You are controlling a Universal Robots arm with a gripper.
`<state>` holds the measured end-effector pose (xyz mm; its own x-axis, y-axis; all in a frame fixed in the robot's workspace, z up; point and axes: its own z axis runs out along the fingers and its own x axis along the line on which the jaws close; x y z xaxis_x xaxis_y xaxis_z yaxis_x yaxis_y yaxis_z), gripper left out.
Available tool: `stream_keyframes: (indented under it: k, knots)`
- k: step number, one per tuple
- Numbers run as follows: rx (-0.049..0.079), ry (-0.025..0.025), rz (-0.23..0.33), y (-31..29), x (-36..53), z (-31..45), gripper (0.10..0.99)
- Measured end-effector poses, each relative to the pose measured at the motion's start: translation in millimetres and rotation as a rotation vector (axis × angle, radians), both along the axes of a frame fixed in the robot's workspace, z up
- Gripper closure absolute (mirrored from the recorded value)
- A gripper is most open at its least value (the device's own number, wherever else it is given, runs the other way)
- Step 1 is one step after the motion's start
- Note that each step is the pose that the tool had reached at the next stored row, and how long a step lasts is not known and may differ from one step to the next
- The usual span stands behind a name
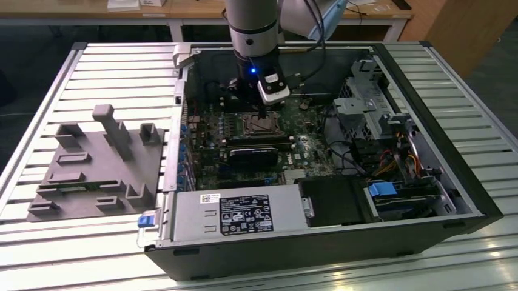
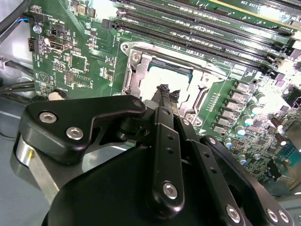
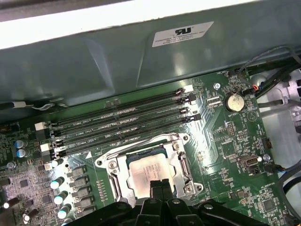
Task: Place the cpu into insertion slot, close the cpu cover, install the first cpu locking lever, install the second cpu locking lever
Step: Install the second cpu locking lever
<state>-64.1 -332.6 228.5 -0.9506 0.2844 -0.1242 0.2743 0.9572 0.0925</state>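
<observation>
Fingers pinched narrow, the claw [image 3: 157,184] poises at the chip [image 3: 145,169] seated in its socket [image 3: 107,163] mid-motherboard [image 3: 230,136], metal cover [image 3: 182,164] lying flat around it, beside 4 memory slots [image 3: 122,125].

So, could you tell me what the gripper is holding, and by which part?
Nothing visible: the gripper is shut with nothing between its tips, which sit over the cpu.

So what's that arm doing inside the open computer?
A robot arm reaches into the open computer case. Its gripper, fingers together, hangs right over the cpu, which already lies in the insertion slot on the motherboard, with the cpu cover apparently down around it.
</observation>
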Motion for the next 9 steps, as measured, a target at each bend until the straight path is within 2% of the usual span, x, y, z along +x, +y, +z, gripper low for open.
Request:
stream_keyframes:
  k: [5, 9]
  knots:
    - [0.0, 0.0, 0.0, -0.1, 0.0, 0.0, 0.98]
    - [0.0, 0.0001, 0.0, -2.5, 0.0, 0.0, 0.98]
